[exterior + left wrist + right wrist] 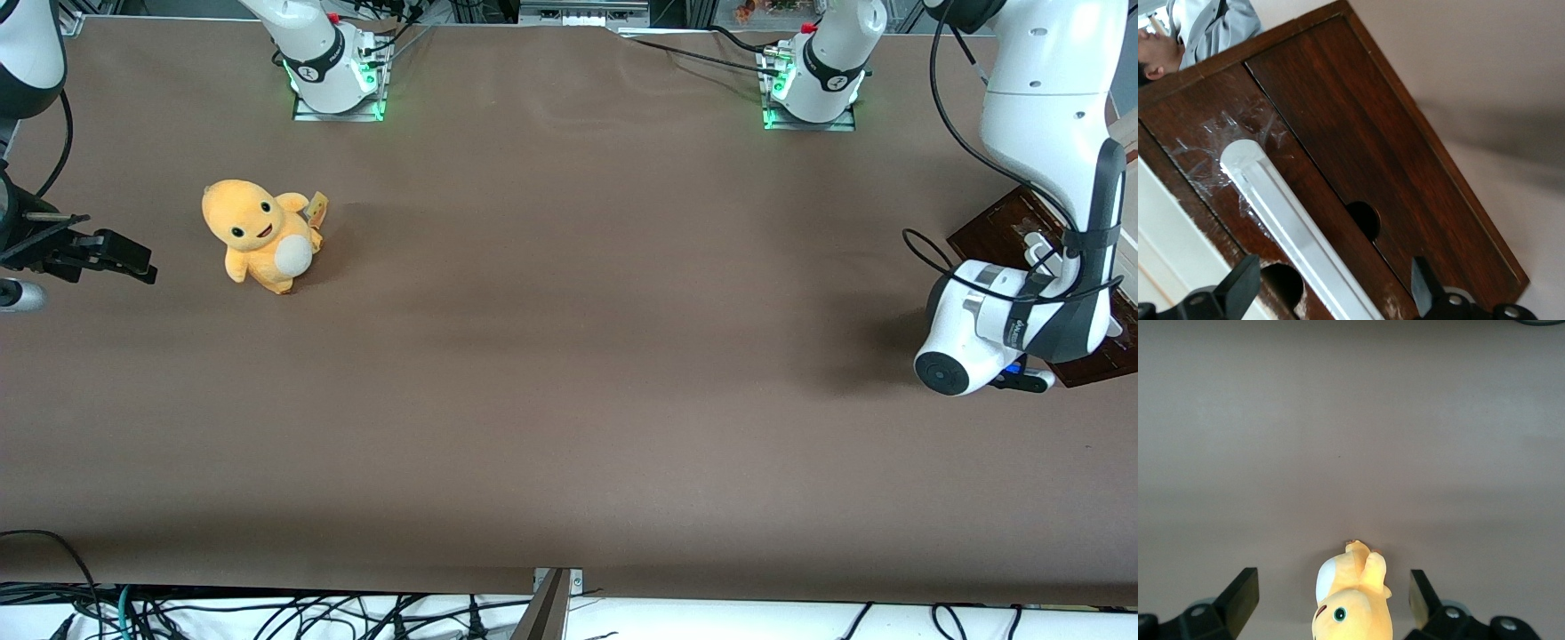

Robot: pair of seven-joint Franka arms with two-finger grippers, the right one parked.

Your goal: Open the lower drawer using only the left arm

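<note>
The dark-brown wooden cabinet (1003, 227) stands at the working arm's end of the table, partly hidden by the left arm (1045, 133). My gripper (1029, 382) is at the cabinet's front, well above the table. In the left wrist view the gripper (1331, 280) is open, and a white bar handle (1281, 207) runs between its two black fingers (1239, 288) without touching either. That handle sits on a dark-brown drawer front (1205, 127) with clear tape on it. A plain panel (1378, 133) lies between this front and the table. Both look flush. I cannot tell whether this is the lower drawer.
A yellow plush toy (262, 233) sits toward the parked arm's end of the table. The two arm bases (336, 76) (813, 84) stand along the edge farthest from the front camera. A person (1201, 27) shows past the cabinet's corner.
</note>
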